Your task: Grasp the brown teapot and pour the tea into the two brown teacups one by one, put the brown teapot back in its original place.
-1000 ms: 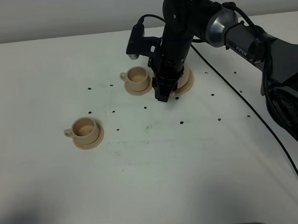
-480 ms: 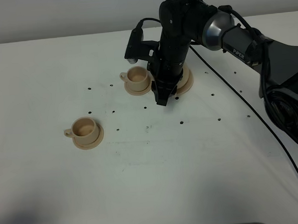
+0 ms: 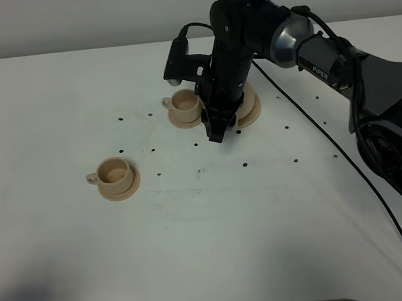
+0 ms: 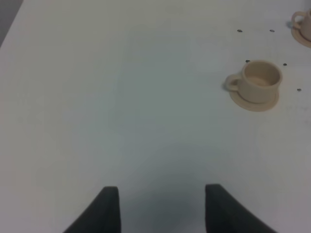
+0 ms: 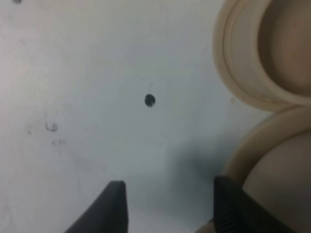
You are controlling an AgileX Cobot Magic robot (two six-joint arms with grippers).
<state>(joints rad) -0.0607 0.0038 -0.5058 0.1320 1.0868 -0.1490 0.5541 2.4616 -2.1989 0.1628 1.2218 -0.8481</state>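
- Large saucer (image 3: 254, 107): flat, round and light tan, lying on the white table (image 3: 205, 238). It serves as the reference point below. Only part of its rim, on the side away from the cups, shows past the right arm (image 3: 239, 34).
- Brown teapot: in the high view the arm covers the middle of the large saucer, so the pot itself cannot be made out there.
- Right gripper (image 3: 217, 133): points down, with its tips just beside the large saucer's edge on the cup side. Its fingers (image 5: 116, 204) stand spread, with only table surface between them.
- Tan curved surface (image 5: 282, 170): in the right wrist view it meets the outer edge of one finger. Whether it is teapot or saucer cannot be told.
- First teacup (image 3: 185, 105): upright on its own small saucer, just beside the large saucer, with the arm between the two.
- Second teacup (image 3: 113, 172): upright on its own saucer, well apart from the large saucer and nearer the table's front.
- Left gripper (image 4: 161, 194): fingers spread over bare table, outside the high view. The second teacup (image 4: 261, 80) lies ahead of it.
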